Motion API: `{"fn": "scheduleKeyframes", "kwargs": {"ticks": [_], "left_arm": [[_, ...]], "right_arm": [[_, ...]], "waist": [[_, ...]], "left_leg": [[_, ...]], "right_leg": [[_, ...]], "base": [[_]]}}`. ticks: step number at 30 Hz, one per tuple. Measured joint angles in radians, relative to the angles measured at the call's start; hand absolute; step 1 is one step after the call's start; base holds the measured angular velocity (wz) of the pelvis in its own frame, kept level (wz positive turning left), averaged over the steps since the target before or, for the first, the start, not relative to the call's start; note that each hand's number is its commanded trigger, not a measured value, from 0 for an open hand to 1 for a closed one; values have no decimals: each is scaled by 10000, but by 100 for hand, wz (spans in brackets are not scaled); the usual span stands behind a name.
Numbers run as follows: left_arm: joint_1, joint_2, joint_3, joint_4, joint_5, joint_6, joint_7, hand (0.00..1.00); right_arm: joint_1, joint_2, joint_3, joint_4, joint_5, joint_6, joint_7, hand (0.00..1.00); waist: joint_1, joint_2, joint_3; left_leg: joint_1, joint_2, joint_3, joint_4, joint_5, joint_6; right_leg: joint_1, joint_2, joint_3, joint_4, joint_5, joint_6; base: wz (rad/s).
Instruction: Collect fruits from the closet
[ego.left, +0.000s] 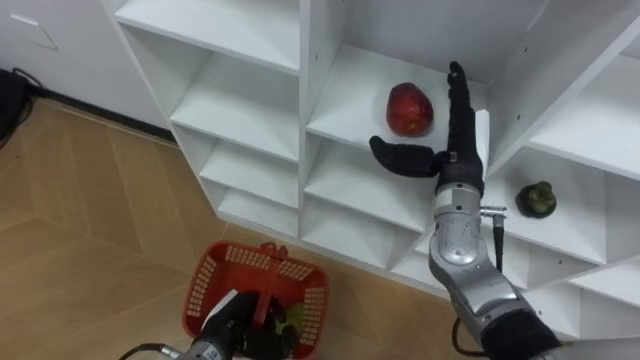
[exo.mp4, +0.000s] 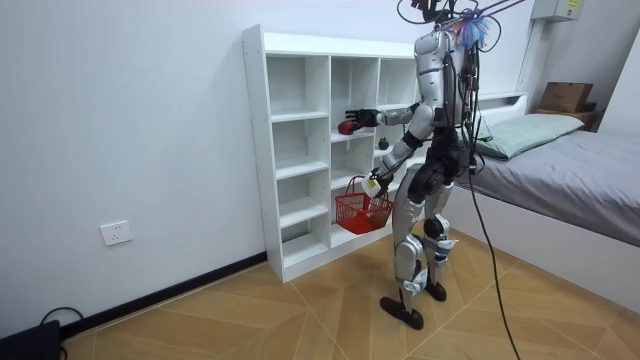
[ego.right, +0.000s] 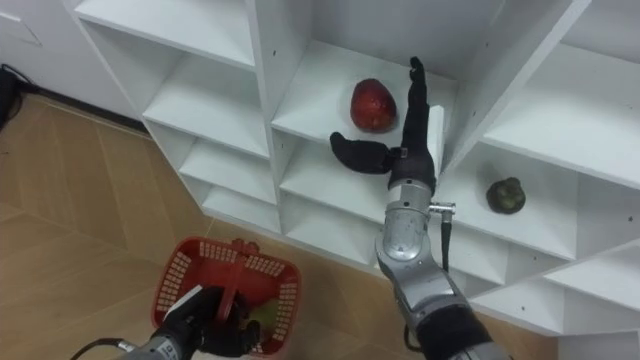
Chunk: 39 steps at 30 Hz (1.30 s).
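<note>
At the lower left, the left hand (ego.left: 232, 328) is clenched around the handle of the red basket (ego.left: 214, 272). In the closet (ego.left: 250, 100), the red fruit (ego.left: 409, 109) lies on a shelf. The right hand (ego.left: 458, 148) is just beside it with straight fingers, and the green fruit (ego.left: 536, 200) sits one compartment further right.

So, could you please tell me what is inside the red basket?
Seemingly a greenish fruit lies in the red basket beside its handle; the left hand, curled round it, hides the rest.
</note>
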Motion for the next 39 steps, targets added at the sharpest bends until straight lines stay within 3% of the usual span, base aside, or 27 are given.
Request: {"fn": "scheduleKeyframes", "kwargs": {"ticks": [27, 39], "left_arm": [[-280, -5, -278, 304, -9, 4, 430, 100], [-289, -392, -278, 374, -23, 263, 602, 100]], "right_arm": [[-96, -8, -19, -47, 55, 108, -78, 0], [-301, -11, -274, 584, -14, 129, 18, 0]], "waist": [[63, -52, 40], [51, 65, 118]], "left_leg": [[-128, -114, 145, -135, 44, 75], [-96, -118, 98, -141, 47, 81]], "right_leg": [[-160, -152, -4, 85, -122, 96], [-145, -161, -7, 153, -122, 95]], "base": [[2], [0]]}}
